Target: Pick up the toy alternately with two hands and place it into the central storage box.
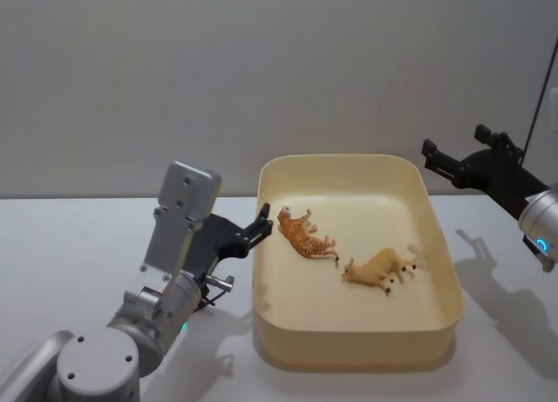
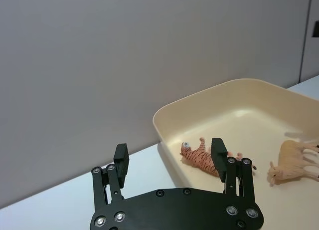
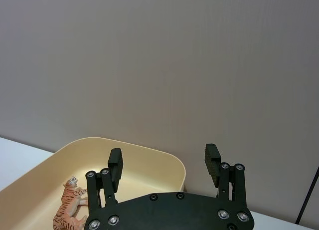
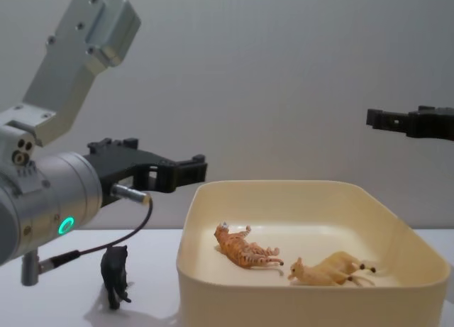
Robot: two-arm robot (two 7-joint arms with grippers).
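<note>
A plain white bench [image 1: 87,245] carries everything. Nearest the robot, a small black animal figure [image 4: 115,274] stands upright on the bench, left of the box and apart from it, below the left arm with its green ring light [image 4: 67,224].

The left gripper [image 1: 261,223] hangs above the bench at the box's left rim, pointing toward the tiger. Its jaws are spread wide and hold nothing.

The central storage box [image 1: 349,350] sits in the middle of the bench. It is a cream-yellow plastic tub, rectangular with rounded corners, smooth walls and a rolled rim, and much larger than the figures in it. Two toys lie on its floor. An orange tiger with dark stripes [image 1: 305,235] is on its side toward the left wall, its head pointing to the far left corner. Just to its right and a little nearer, not touching it, a tan animal with dark feet [image 1: 379,269] also lies on its side; what kind of animal it is cannot be told.

The right gripper [image 1: 433,158] is held in the air beside the box's far right corner, above rim height. Its jaws are wide apart and empty.

Behind the bench rises a bare grey wall [image 1: 261,71].
</note>
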